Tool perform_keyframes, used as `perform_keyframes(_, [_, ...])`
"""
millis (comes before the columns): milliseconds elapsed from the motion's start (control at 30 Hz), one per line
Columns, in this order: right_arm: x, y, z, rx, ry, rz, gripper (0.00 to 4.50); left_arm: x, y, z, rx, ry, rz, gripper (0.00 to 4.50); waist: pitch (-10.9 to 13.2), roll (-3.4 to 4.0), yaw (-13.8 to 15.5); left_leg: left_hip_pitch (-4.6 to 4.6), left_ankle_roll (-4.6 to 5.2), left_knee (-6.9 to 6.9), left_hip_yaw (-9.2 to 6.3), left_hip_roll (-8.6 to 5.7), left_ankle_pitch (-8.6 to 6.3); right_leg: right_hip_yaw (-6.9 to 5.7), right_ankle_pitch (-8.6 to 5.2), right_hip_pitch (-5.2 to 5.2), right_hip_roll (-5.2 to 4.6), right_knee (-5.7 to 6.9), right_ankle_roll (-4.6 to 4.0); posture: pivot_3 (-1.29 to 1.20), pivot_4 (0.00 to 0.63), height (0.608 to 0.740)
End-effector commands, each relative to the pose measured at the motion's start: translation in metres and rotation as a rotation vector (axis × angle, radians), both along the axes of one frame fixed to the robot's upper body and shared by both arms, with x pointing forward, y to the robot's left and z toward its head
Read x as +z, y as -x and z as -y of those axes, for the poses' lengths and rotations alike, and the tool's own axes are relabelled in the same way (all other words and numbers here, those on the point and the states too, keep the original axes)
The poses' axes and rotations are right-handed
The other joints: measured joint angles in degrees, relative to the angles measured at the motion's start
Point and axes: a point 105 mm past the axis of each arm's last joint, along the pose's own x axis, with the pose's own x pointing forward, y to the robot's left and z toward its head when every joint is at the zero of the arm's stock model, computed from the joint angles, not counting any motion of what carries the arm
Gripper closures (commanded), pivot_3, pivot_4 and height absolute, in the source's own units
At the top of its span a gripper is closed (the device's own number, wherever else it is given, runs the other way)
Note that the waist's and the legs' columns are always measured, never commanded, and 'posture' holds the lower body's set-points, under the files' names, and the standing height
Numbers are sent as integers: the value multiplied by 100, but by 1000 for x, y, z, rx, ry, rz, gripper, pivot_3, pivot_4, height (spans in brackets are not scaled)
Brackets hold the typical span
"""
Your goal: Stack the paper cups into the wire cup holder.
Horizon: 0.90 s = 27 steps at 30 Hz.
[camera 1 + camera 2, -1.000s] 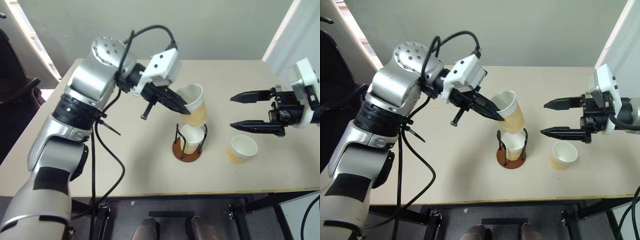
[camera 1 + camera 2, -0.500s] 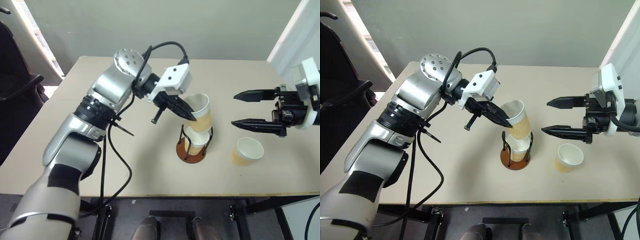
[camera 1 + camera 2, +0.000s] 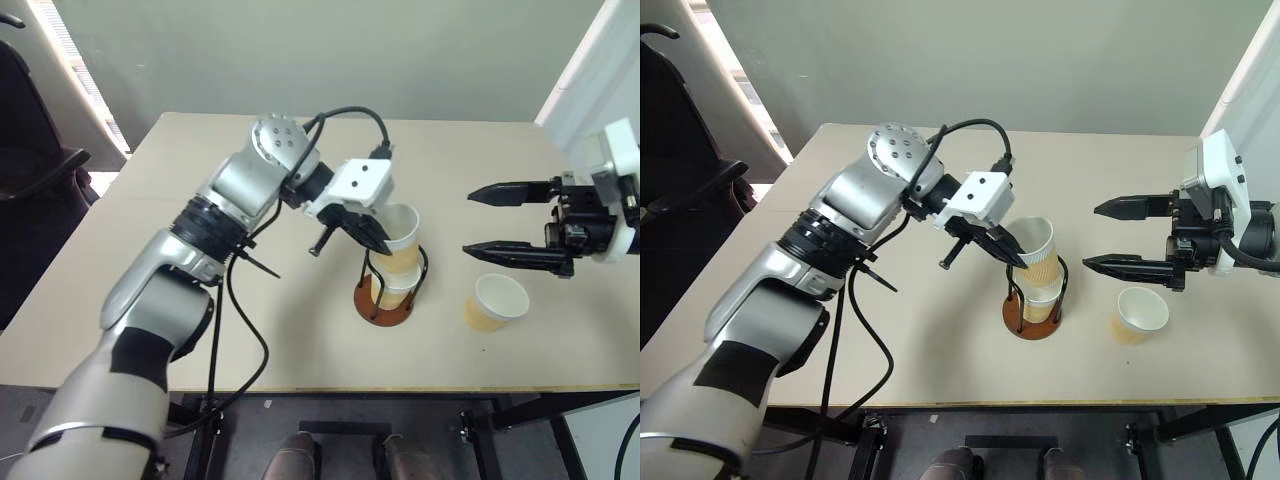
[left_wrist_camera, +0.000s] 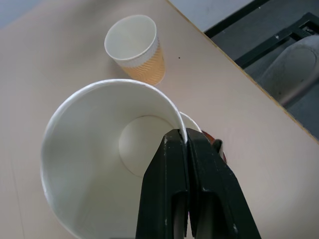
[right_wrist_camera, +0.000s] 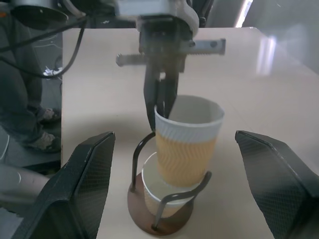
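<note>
While my left end effector (image 3: 1018, 258) stays pinched on a cup's (image 3: 1038, 250) rim, it has sunk into the holder's (image 3: 1034, 318) cup (image 3: 1037, 302); only the right cup (image 3: 1137, 314) remains, beneath my partly open right end effector (image 3: 1108, 236).

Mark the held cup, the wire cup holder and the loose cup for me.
held paper cup (image 5: 187, 147), right wrist view, tan side wall.
wire cup holder (image 5: 137, 199), right wrist view, reddish-brown base disc.
loose paper cup (image 3: 500, 297), left eye view, white inside.

Two tan cups (image 3: 1038, 262) nest in the wire holder (image 3: 1035, 318); third (image 3: 1137, 315) stands beside.
</note>
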Motion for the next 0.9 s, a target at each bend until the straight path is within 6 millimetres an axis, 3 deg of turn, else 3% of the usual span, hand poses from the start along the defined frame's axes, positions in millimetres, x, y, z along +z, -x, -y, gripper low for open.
perform_keyframes(33, [12, 7, 2, -7, 7, 60, 488, 9, 5, 1, -51, 1, 29, 4470, 0, 0, -3, 0, 1, -1, 3, 0, -1, 2, 0, -1, 0, 0, 0, 0, 150, 740])
perform_keyframes(133, [12, 7, 3, -10, 12, 61, 488, 8, 6, 3, -60, -4, 31, 4470, 0, 0, -1, 0, 2, -4, 5, 0, -1, 2, 0, -2, 1, 0, 1, 0, 150, 740])
perform_keyframes(233, [12, 7, 4, -13, 18, 60, 488, 5, 6, 3, -66, -25, 42, 3853, 0, 0, 0, 0, 2, -2, 6, 0, -1, 3, 0, -1, 0, -1, 2, 0, 150, 740])
perform_keyframes(600, [12, 5, 9, -45, 63, 51, 488, 15, 9, 1, -80, -9, 53, 18, 0, 0, 3, 0, 7, 0, 8, 0, -4, 5, 1, -1, 0, -2, 4, 0, 150, 740])
perform_keyframes(733, [-3, -1, 13, -123, 142, -11, 488, 40, 2, -3, 11, 145, -36, 18, 0, 1, 7, -1, 8, 0, 9, -1, -5, 6, 1, -1, -2, -3, 5, 0, 150, 740])
perform_keyframes(900, [-21, -5, 11, -187, 164, -62, 488, 53, -15, -48, 215, 273, -189, 18, -1, 7, -46, 2, 7, -4, 13, 1, -4, 11, 0, -6, 3, 2, 6, 0, 150, 740])
